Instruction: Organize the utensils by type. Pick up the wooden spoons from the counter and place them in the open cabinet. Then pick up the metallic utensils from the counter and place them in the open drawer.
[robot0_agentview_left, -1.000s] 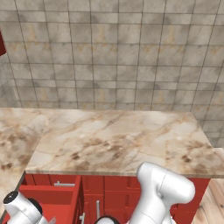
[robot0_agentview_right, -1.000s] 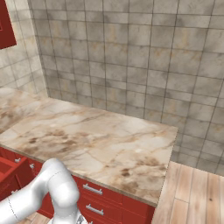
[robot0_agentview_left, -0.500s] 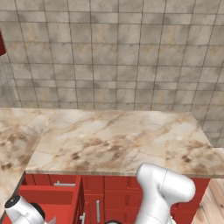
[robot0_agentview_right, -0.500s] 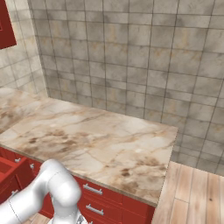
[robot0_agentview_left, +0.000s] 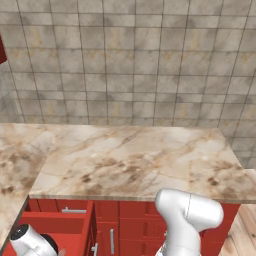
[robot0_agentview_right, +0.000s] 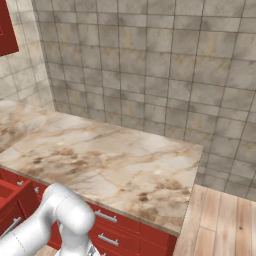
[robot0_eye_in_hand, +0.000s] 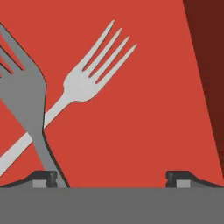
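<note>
Two metal forks lie crossed on the red floor of the open drawer (robot0_eye_in_hand: 144, 109). The pale fork (robot0_eye_in_hand: 83, 81) points up and right. A darker fork (robot0_eye_in_hand: 26, 87) lies over its handle. My gripper (robot0_eye_in_hand: 111, 178) hangs open just above them. The darker fork's handle runs down past the left fingertip (robot0_eye_in_hand: 43, 177), and nothing sits between the tips. The drawer (robot0_agentview_left: 55, 222) stands pulled out under the counter (robot0_agentview_left: 135, 160), with my white wrist (robot0_agentview_left: 30, 242) over it. A red cabinet (robot0_agentview_right: 6, 30) edge shows at the upper left. The wooden spoons are out of view.
The drawer's darker side wall (robot0_eye_in_hand: 205, 65) rises close on the right of the gripper. Red drawer fronts with silver handles (robot0_agentview_right: 107, 217) line the base under the counter (robot0_agentview_right: 100, 160). My white arm (robot0_agentview_left: 187, 215) bends in front of them. Wooden floor (robot0_agentview_right: 225, 225) lies to the right.
In the left base view my wrist has sunk slightly lower over the open drawer. The counter and the rest of the scene stay as they were.
</note>
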